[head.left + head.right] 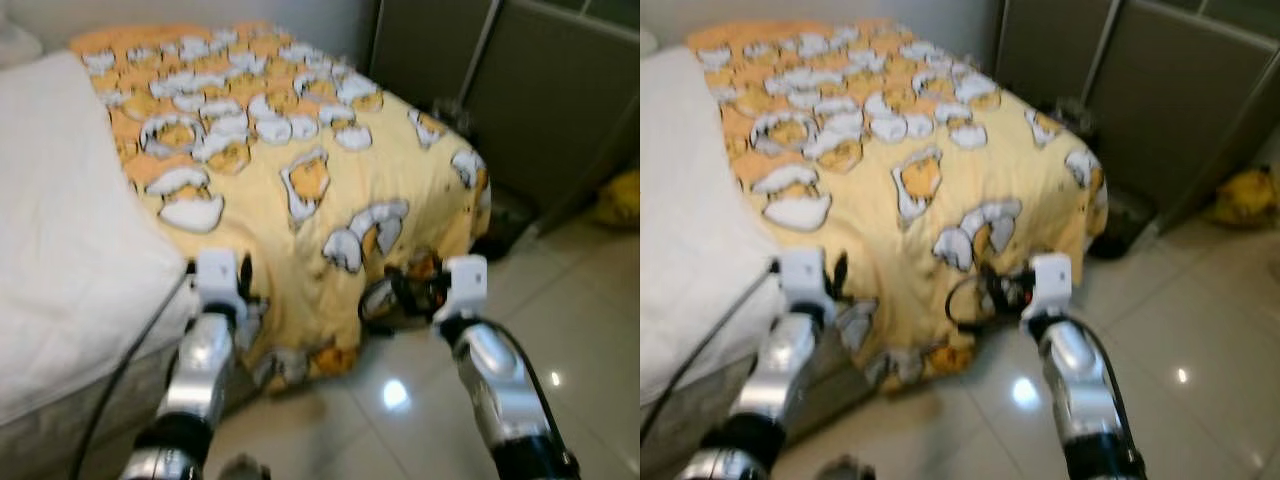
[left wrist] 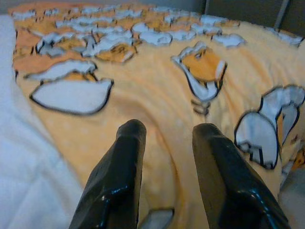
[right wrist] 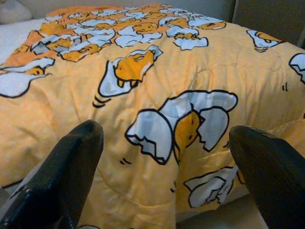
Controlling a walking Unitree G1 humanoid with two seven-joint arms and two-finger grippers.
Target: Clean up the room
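1. Left eye view: a yellow blanket (image 1: 300, 170) printed with white-and-orange cartoon figures is lying spread over the bed (image 1: 60, 250), its near edge hanging down toward the glossy tiled floor (image 1: 590, 300). The white mattress cover is showing bare on the robot's left of the blanket. The left gripper (image 1: 243, 278) is hovering at the blanket's hanging edge, near the line where yellow meets white; the right gripper (image 1: 415, 290) is hovering by the blanket's lower corner. Grey cabinet doors (image 1: 540, 90) are standing behind the bed, and a yellow object (image 1: 618, 196), too blurred to identify, is lying on the floor at the far right.

2. Right eye view: the same scene is showing, with both silver arms reaching toward the blanket's near edge.

3. Left wrist view: the left gripper's jaws are standing slightly apart, holding nothing, just above the blanket, with the white cover to one side.

4. Right wrist view: the right gripper's jaws are spread wide and empty, framing a printed figure on the blanket's hanging front.
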